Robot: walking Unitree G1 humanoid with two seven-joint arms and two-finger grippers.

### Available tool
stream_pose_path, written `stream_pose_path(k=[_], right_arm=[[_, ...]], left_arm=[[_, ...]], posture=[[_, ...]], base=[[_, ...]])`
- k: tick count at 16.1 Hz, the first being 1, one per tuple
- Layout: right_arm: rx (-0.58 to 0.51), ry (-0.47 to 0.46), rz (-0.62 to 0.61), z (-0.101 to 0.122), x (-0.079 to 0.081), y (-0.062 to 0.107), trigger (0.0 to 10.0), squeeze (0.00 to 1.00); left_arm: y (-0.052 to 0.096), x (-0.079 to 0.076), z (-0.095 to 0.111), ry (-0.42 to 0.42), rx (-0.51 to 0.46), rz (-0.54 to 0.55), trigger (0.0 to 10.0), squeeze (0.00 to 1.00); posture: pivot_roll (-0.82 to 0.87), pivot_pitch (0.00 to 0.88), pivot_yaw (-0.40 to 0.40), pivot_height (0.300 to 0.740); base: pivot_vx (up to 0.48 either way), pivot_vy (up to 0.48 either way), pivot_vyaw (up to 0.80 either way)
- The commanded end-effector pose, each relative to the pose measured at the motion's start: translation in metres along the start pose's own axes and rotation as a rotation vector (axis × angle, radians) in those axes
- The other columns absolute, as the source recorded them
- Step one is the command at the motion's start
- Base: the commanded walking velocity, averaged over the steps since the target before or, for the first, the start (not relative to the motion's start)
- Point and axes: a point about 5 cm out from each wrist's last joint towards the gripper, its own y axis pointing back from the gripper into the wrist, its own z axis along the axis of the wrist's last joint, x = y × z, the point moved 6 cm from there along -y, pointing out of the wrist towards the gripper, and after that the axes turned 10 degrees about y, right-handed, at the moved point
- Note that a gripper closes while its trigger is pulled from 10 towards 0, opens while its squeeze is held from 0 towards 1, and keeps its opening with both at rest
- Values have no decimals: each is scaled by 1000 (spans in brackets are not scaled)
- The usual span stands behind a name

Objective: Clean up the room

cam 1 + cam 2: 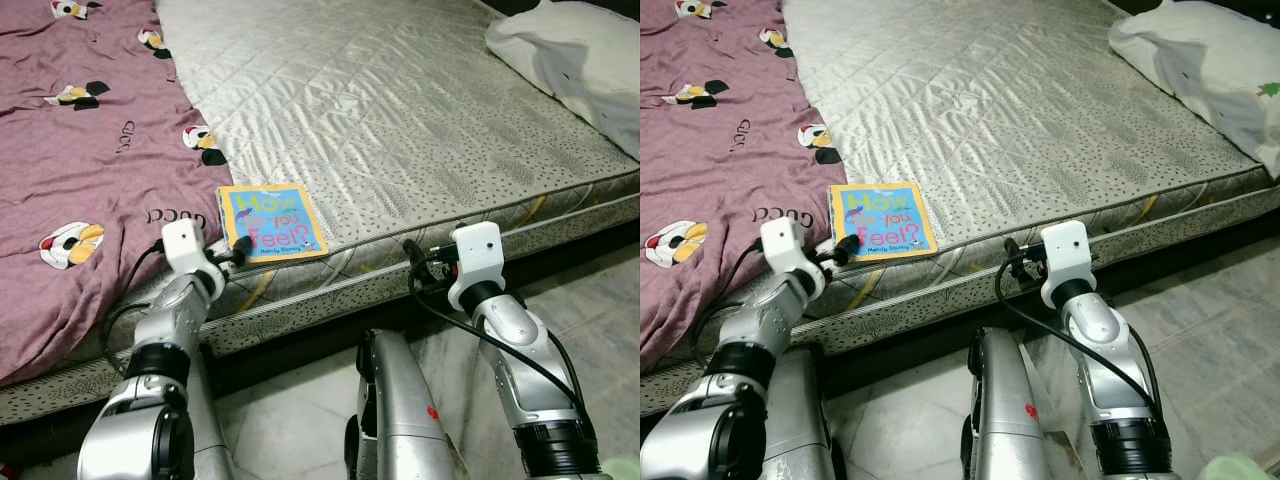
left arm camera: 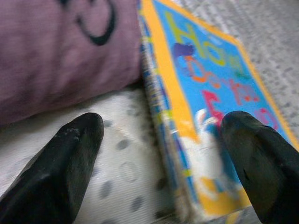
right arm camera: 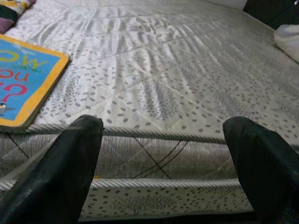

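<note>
The book (image 1: 272, 222) lies flat at the mattress (image 1: 420, 110) edge, long axis running away from the robot, its near corner between the released left pincer (image 2: 161, 154), far nearer than the right pincer (image 3: 163, 163), also released.

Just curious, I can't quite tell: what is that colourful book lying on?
The book lies flat on the bare grey mattress, at its front edge, beside the purple sheet. The left gripper straddles its corner. Whatever is beneath it is hidden.

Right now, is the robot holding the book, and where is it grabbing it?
Not yet. The left hand is open, its fingers straddling the near corner of the book. The right hand is open, holding nothing.
</note>
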Motion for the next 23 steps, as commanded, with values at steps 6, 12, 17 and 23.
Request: stream_pose_path(k=[6,12,17,23], right_arm=[[-11,19,5,6,2,-2,10000,0],[-31,-17,48,11,8,0,10000,0],[-82,-223,421,34,65,14,10000,0],[-66,-176,414,30,65,16,10000,0]], left_arm=[[-4,-11,-19,84,97,-75,4588,0],[-6,-17,-22,215,111,-115,0,0],[-5,-14,-18,252,110,-128,0,0],[-3,-7,-10,315,72,-135,0,0]], posture=[[-147,44,-55,469],[-154,40,-50,469],[-151,35,-47,469],[-147,33,-48,469]], base=[[0,0,0],[0,0,0],[0,0,0],[0,0,0]])
